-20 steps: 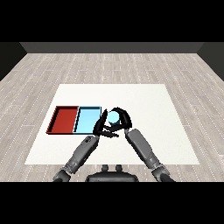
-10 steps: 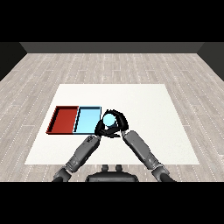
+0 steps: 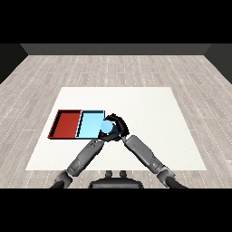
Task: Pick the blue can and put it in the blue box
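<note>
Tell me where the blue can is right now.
In the head view, the blue can sits in the right hand, at the right edge of the light blue tray, just left of the table's middle.

matt white table [image 3: 149, 104], wood-plank floor [image 3: 113, 68] (pale grey)

Both grey forearms reach in from the lower corners and meet at the near right corner of the light blue tray [image 3: 89, 125]. The right robot hand [image 3: 118, 128] curls round the blue can [image 3: 107, 127]; the left robot hand [image 3: 103, 136] sits just beneath it, mostly hidden.
</note>
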